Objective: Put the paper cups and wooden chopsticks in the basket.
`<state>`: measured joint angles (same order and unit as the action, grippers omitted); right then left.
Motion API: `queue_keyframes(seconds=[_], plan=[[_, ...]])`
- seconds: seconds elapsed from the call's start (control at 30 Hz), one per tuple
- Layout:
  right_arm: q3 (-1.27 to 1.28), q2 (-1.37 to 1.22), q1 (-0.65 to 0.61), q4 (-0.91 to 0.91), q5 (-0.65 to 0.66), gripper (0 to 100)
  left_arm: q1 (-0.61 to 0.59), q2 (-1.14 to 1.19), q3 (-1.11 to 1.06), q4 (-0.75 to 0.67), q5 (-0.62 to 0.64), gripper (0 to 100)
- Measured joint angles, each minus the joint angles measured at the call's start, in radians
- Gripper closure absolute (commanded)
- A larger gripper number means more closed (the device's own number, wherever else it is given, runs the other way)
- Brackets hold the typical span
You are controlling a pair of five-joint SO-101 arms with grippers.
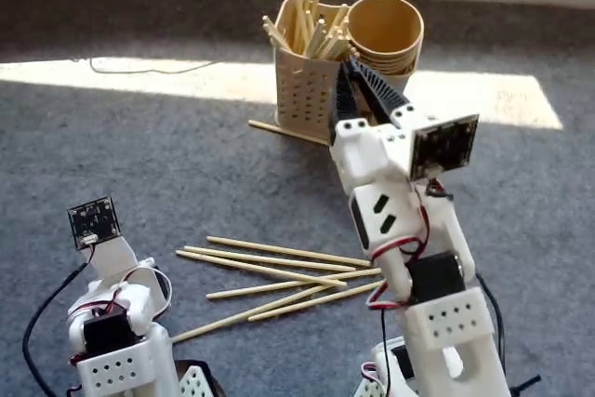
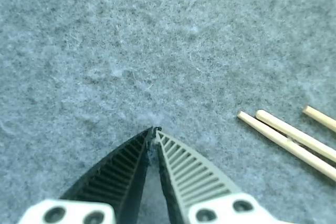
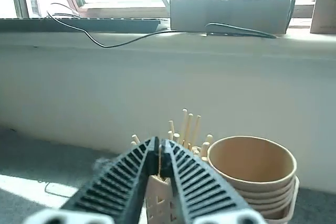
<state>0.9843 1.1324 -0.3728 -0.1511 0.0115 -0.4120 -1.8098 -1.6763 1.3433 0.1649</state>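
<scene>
Left pincer (image 2: 156, 130) of mine was fully closed, tips meeting and nothing held, low over the grey carpet (image 2: 131, 40) at the near left. Just to its right, several loose chopsticks (image 1: 279, 271) lay fanned on the carpet. Farther off, my right pincer (image 3: 159, 142) was almost closed, with nothing held, above the pale basket (image 1: 302, 90). Upright chopsticks (image 1: 307, 6) stood in it, with stacked paper cups (image 1: 384, 30) in its right side.

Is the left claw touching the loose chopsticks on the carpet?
Apart. Left wrist view: bare carpet lies between the left claw and the chopsticks.
</scene>
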Motion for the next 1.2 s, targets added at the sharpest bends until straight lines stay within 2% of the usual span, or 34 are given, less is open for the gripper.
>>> queue_keyframes(seconds=[0.2,0.5,0.7,0.93,1.2], plan=[[0.164,0.282,-0.002,-0.212,0.0,98.9,0.0,0.0,0.0,0.0,0.0,99],[0.471,0.667,-0.002,-0.348,0.0,99.0,0.0,0.0,0.0,0.0,0.0,99],[0.531,0.692,0.069,-0.526,0.0,99.0,0.0,0.0,0.0,0.0,0.0,99],[0.612,0.694,0.241,-0.532,0.0,99.0,0.0,0.0,0.0,0.0,0.0,99],[0.686,0.692,0.339,-0.537,0.0,99.0,0.0,0.0,0.0,0.0,0.0,99]])
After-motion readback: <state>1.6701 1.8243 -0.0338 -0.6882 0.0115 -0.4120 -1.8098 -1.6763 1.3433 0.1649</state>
